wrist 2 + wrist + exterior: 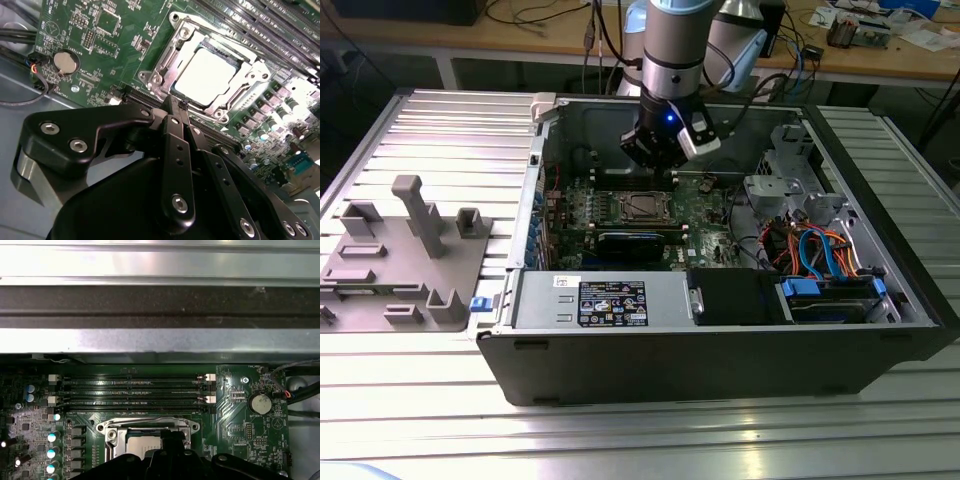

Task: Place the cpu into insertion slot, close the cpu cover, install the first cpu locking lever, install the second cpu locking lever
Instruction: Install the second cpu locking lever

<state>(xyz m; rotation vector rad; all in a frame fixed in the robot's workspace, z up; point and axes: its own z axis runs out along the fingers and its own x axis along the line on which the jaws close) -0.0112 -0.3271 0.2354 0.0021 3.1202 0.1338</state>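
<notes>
Hovering inside an open computer case (720, 330), the gripper (658, 160) hangs just above the green motherboard (705, 215), near the far edge of the insertion slot (642, 207).

Gripper state: in the second wrist view the black fingers (177, 150) lie pressed together at the tips, nothing between them.

Cpu (204, 75): seated flat in the insertion slot, silver-grey top facing up, visible in both wrist views.

Cpu cover (230, 97): silvery frame lying down around the chip, its square window showing the chip's top.

Adjacent items: long black memory slots (132, 392) beside the socket; a round coin cell (259, 402) on the board, well apart from the socket.

Outside the case: a grey fixture tray (405, 255) on the ribbed metal table (440, 130), at the exterior view's left.
</notes>
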